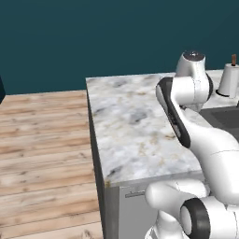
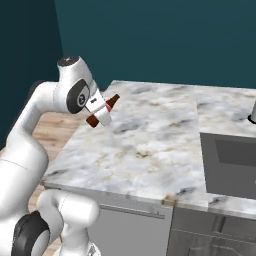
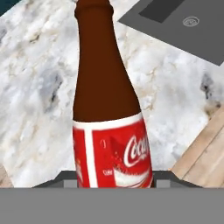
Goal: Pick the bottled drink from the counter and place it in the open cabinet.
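With the bottled drink [image 2: 103,110] already off the counter [image 2: 150,145] and carried in the air, the pick half of the task reads as done; the place half is left, and my judgement is that the arm must yet bring the bottle to the open cabinet and set it on the shelf; claw [image 2: 100,113]: in the right base view it sits at the end of the white arm above the left part of the marbled top, closed around the bottle's lower body, with the brown base poking out below the hand and the narrow neck pointing up and to the right, so the bottle is tilted, not upright; in the hand view the bottle [image 3: 107,105] stands straight out from the hand, red label nearest the camera, brown shoulder and neck beyond, marbled top behind it; the fingertips themselves are hidden low in that view, so contact is judged from the bottle's fixed seat in the hand; jaws drawn in to about the bottle's width, gripping the labelled part; bottle clear of the stone, touching nothing else; 1 dark sink [image 2: 232,162] is set into the top to the right, well apart; a white paper-towel roll [image 1: 229,80] stands at the far edge in the left base view; risk noted: a tilted bottle may need righting before release
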